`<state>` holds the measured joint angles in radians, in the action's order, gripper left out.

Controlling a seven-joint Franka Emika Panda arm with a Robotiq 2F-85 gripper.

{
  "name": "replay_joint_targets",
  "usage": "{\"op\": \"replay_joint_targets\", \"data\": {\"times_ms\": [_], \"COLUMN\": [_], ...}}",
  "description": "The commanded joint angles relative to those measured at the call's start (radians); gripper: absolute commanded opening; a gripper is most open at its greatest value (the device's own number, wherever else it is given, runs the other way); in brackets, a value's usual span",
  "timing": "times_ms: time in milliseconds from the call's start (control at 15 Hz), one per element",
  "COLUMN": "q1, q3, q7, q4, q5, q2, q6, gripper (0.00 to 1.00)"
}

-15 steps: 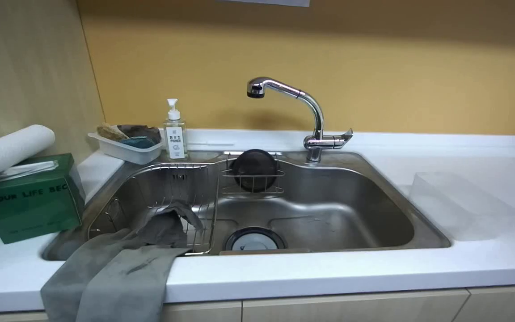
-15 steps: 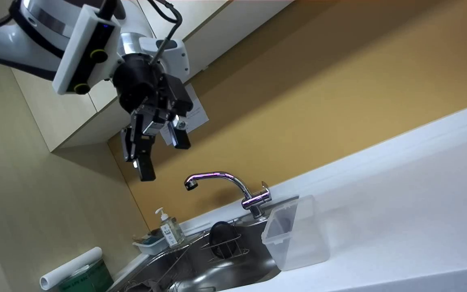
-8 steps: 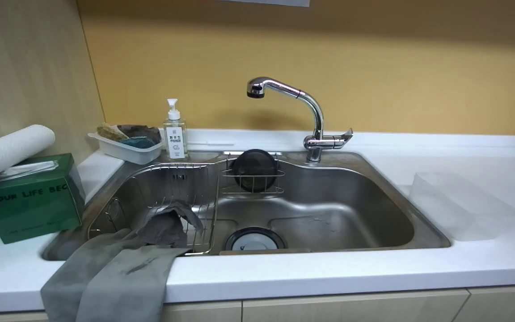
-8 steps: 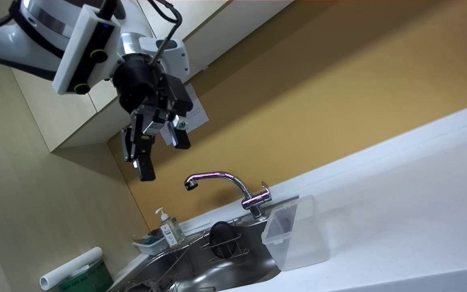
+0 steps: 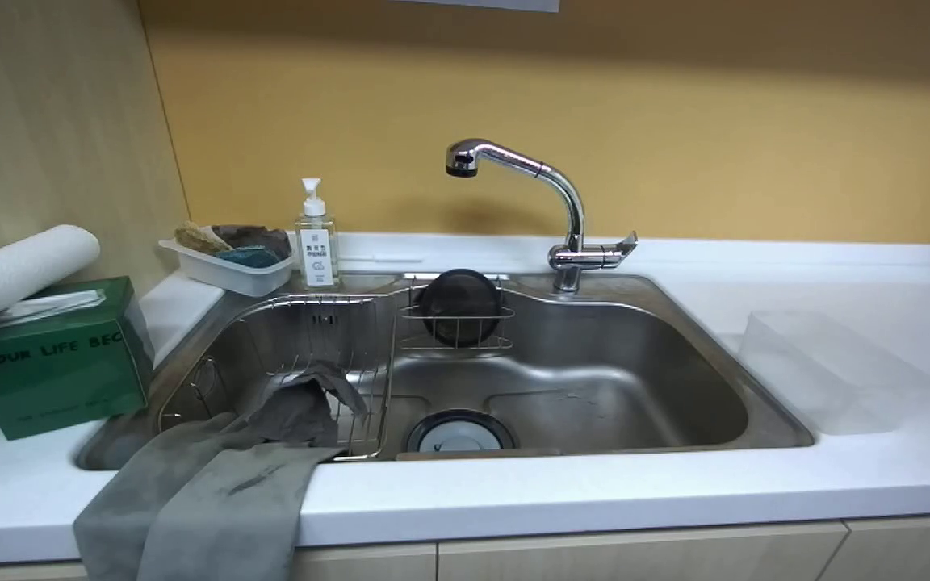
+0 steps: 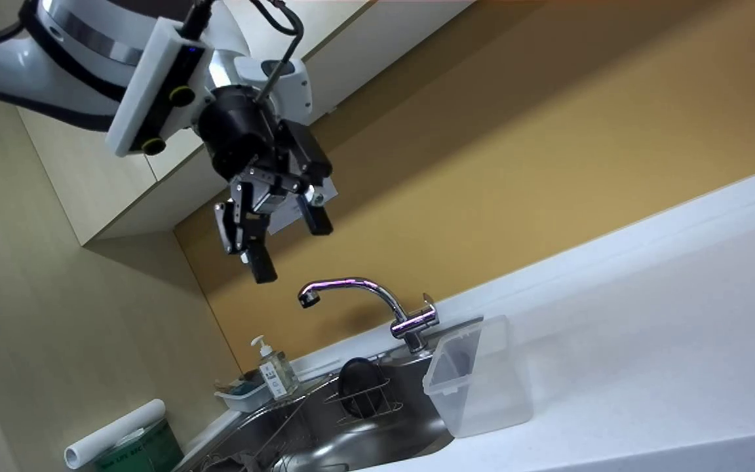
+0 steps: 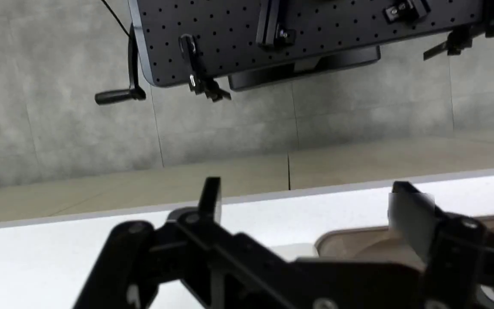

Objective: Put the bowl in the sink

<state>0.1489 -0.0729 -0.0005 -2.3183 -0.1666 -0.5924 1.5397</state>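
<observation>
The bowl, a translucent whitish plastic container, sits on the counter beside the sink's right end in both exterior views (image 5: pixel 836 375) (image 6: pixel 489 393). A pale edge of the bowl (image 7: pixel 296 250) shows in the wrist view beside the sink corner; the gripper hides the rest. The stainless steel sink (image 5: pixel 594 411) also shows in an exterior view (image 6: pixel 377 438) and in the wrist view (image 7: pixel 350 243). My gripper (image 6: pixel 292 250) is open and empty, high above the sink and faucet, apart from the bowl. Its spread fingers (image 7: pixel 308 187) show in the wrist view.
The chrome faucet (image 5: pixel 570 194) rises behind the sink. A soap bottle (image 5: pixel 317 250), sponge tray (image 5: pixel 231 273), tissue box (image 5: pixel 57 363) and grey cloth (image 5: pixel 231 492) are at the left. A black round dish (image 5: pixel 460 307) stands in a wire rack. A cabinet (image 6: pixel 154 210) hangs above.
In an exterior view my gripper has moved a little to the right and slightly up in the last half second. It stays open. The bowl and the sink have not moved.
</observation>
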Motion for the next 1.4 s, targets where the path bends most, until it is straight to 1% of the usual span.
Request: {"op": "replay_joint_targets", "data": {"times_ms": [0,200,333,400,467,733,1000,1200,1333], "q1": [-0.022,-0.038,-0.044,-0.040,-0.032,-0.034,-0.055,-0.071,-0.082], "q3": [-0.036,-0.052,-0.055,-0.052,-0.045,-0.045,-0.051,-0.041,-0.029], "q7": [-0.023,-0.078,-0.092,-0.076,-0.077,-0.077,-0.141,-0.173,-0.184], "q4": [0.001,0.024,0.049,0.063,0.011,0.036,0.021,0.022,0.025], "q5": [0.012,0.027,0.043,0.050,0.030,0.036,0.043,0.044,0.039], "q2": [0.033,0.094,0.139,0.157,0.112,0.151,0.216,0.293,0.342], "q6": [0.126,0.205,0.243,0.242,0.247,0.254,0.429,0.512,0.547], "gripper": [1.00,1.00,1.00,1.00,1.00,1.00,1.00,1.00,1.00]}}
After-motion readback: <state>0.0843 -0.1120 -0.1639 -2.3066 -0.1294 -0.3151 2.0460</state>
